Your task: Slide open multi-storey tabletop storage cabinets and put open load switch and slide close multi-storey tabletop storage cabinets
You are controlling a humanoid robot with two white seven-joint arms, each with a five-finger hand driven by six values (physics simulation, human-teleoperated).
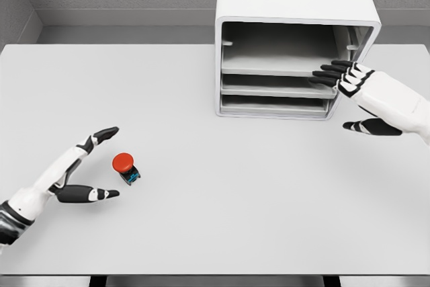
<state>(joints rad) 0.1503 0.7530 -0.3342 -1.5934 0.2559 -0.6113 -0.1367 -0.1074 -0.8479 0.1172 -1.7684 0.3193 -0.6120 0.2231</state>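
Between the open left hand's (74, 169) fingers (101, 134) lies the switch (125, 167), untouched

Matt white cabinet (295, 5) and table (215, 220) — glossy red plastic switch (125, 165).

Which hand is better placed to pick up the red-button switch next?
Left. The left hand lies open right beside the switch, thumb and fingers on either side of it. The right hand is far off at the cabinet.

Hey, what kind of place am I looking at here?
Probably a simulated lab workbench: a plain white table against bare grey walls, holding only a white storage cabinet and a red-capped switch, with two robot hands reaching in.
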